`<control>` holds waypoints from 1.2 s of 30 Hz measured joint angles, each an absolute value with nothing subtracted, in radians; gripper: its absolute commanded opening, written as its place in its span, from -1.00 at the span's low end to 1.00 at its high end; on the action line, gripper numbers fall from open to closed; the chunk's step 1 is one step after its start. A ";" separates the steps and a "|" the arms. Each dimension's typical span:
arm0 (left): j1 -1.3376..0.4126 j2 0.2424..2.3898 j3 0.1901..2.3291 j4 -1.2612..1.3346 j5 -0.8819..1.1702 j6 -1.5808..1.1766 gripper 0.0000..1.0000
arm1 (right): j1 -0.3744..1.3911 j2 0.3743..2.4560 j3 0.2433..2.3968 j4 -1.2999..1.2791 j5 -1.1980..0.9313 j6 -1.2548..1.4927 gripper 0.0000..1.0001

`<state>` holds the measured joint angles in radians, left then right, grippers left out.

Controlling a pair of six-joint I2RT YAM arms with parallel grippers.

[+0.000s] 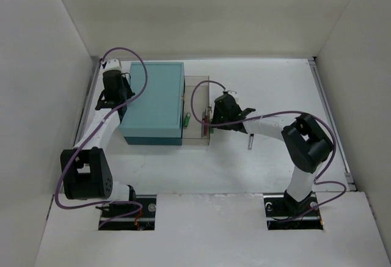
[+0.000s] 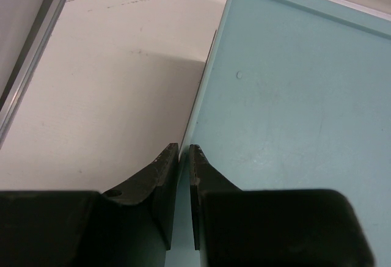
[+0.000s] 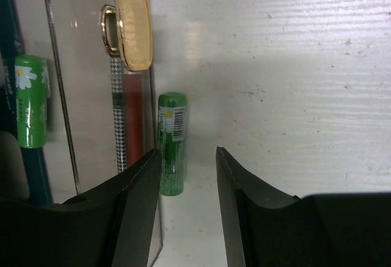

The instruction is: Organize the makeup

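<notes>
Lining up right gripper (image 3: pixel 187 151), jaws apart, on green tube (image 3: pixel 171 142) just outside drawer (image 1: pixel 197 90), lower left of wrist view, needing centring before closing; resting left gripper (image 2: pixel 184 147), pinched together, over box (image 2: pixel 293 126) edge.

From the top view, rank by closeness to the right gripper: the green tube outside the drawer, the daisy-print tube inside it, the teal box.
1. Green tube, just outside the drawer front, beside the right gripper.
2. Daisy-print tube, inside the drawer, farther left.
3. Teal box, farthest left.
</notes>
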<state>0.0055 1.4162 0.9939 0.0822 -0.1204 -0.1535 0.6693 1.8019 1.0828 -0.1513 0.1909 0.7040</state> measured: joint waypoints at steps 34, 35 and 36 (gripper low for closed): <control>0.002 1.416 0.994 0.082 -0.126 -0.150 -0.80 | 0.815 1.673 1.252 -0.162 0.288 0.643 -0.67; 0.002 1.416 0.994 0.082 -0.126 -0.150 -0.80 | 0.819 1.700 1.265 -0.160 0.281 0.643 -0.65; 0.002 1.416 0.994 0.082 -0.126 -0.150 -0.80 | 0.820 1.724 1.274 -0.160 0.276 0.643 -0.60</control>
